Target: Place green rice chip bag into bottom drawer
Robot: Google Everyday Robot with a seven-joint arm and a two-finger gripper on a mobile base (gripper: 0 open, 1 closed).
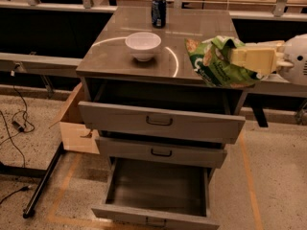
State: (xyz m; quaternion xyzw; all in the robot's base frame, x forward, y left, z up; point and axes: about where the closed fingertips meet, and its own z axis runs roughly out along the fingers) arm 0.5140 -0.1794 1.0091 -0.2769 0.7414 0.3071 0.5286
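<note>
The green rice chip bag [214, 61] is a crinkly light-green foil bag, held in the air over the cabinet's front right corner. My gripper [240, 59] reaches in from the right and is shut on the bag, its pale fingers [249, 57] clamped across the bag's right side. The bottom drawer [158, 214] is pulled far out at the foot of the cabinet, a deep grey box with nothing visible inside. It lies below and to the left of the bag.
A white bowl [143, 45] and a blue can [159, 11] stand on the grey cabinet top [110, 56]. The two upper drawers [160, 121] stick out partly. A cardboard box [76, 123] sits left of the cabinet, with cables and a black frame leg on the floor.
</note>
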